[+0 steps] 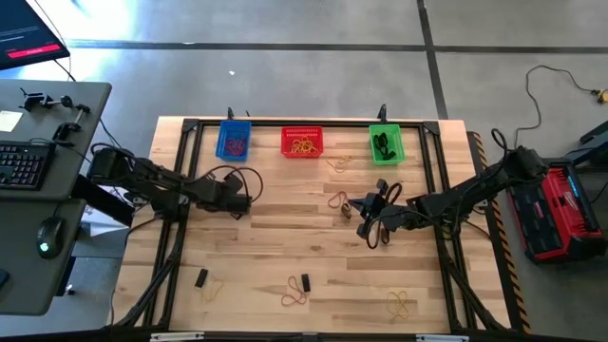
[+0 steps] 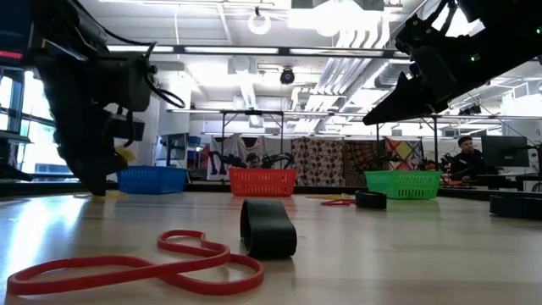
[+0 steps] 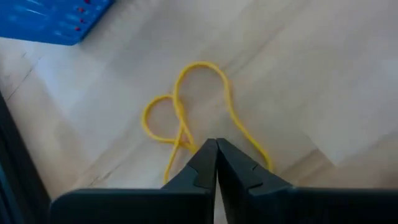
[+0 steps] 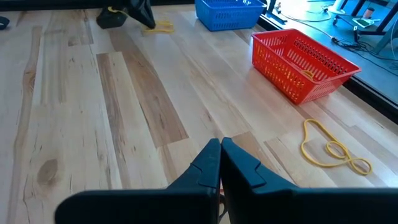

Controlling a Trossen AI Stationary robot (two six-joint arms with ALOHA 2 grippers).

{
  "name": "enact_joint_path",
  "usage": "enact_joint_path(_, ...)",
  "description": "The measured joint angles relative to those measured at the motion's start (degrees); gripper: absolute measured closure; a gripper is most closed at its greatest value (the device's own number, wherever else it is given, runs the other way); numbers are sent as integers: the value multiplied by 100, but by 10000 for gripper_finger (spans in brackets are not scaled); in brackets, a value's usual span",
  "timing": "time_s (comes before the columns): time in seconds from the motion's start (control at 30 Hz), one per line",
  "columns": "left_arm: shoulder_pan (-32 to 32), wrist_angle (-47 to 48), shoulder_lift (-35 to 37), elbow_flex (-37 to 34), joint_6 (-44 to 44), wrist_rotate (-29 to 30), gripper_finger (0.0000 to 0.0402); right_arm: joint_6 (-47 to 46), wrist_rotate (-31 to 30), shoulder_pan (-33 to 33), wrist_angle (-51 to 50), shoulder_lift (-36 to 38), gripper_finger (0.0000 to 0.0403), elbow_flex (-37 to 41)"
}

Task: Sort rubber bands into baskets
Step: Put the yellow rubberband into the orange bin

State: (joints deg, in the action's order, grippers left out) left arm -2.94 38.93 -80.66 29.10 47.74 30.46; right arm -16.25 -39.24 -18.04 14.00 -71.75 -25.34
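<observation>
My left gripper [image 3: 216, 144] points steeply down at the table near the blue basket [image 1: 234, 141], shut at a thin yellow rubber band [image 3: 199, 93] that lies flat on the wood. The same gripper [image 4: 134, 12] and band [image 4: 163, 26] show far off in the right wrist view. My right gripper [image 4: 221, 146] hangs shut above the table's middle right, with nothing between its fingers. The red basket [image 1: 302, 142] and the green basket [image 1: 385, 144] stand in a row with the blue one along the far edge, each with bands inside. My left gripper comes from above, slanting down, and its shut fingertips meet on the yellow band's near part, beside the crossing of its strands [image 3: 186, 140]. The fingers themselves hide the place of contact. The band's loops [image 3: 155, 118] lie slack on the table.
Loose bands lie about: a yellow one [image 4: 333, 149] near the red basket, a red one [image 1: 339, 199] at the middle, a red loop [image 2: 144, 267] and a thick dark band [image 2: 267, 227] near the front edge, and a yellow one [image 1: 399, 304] at the front right. A desk with a keyboard [image 1: 24, 161] stands to the left.
</observation>
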Motion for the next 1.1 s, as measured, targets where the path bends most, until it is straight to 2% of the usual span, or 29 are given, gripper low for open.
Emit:
enact_joint_path(0.4, -602, -932, 4, 427, -317, -118, 401, -22, 0, 0, 0, 0, 403, 0)
enact_joint_path(0.57, -629, -1615, 4, 627, -794, -76, 401, -22, 0, 0, 0, 0, 403, 0)
enact_joint_path(0.73, -612, -1809, 4, 866, -1182, -53, 401, -23, 0, 0, 11, -99, 403, 0)
enact_joint_path(0.9, -543, -1678, 7, 979, -1058, 198, 399, -147, 0, 0, 102, -461, 403, 0)
enact_joint_path(1.1, -290, -610, 7, 979, -480, 311, 359, -140, 58, 0, 499, -1012, 403, 0)
